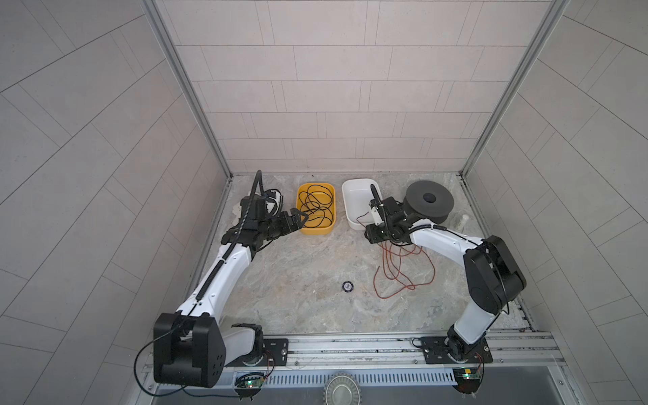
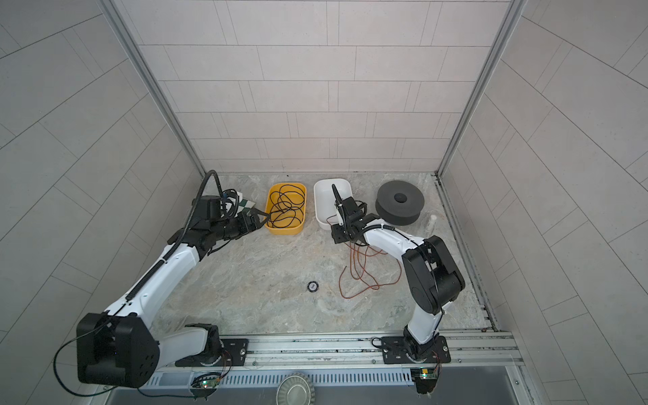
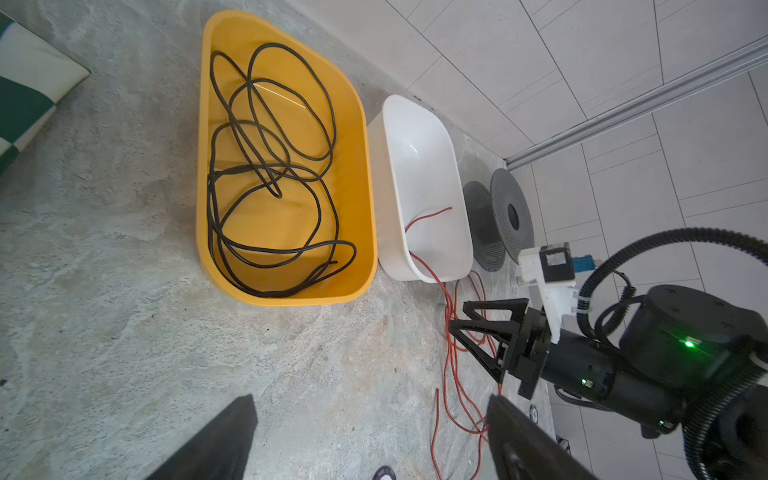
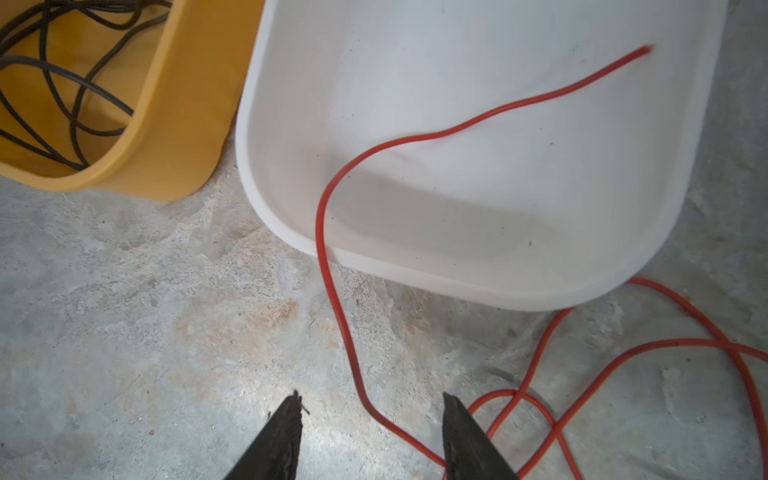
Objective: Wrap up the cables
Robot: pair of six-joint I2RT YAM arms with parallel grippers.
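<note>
The red wire (image 4: 318,224) starts in the white bin (image 4: 457,282), crosses its near rim and loops on the table (image 4: 124,311); one strand runs between the half-spread fingers of the right gripper (image 4: 371,397), not pinched. It should close on this strand alone, clear of the crossing loops. The left gripper (image 3: 370,411), fingers wide and empty, hovers by the yellow bin (image 1: 317,230); a grey spool (image 1: 417,203) stands far right.

Two tubs (image 1: 315,229) (image 1: 356,196), two cables (image 4: 318,216) (image 3: 211,208), one spool (image 1: 417,196)
</note>
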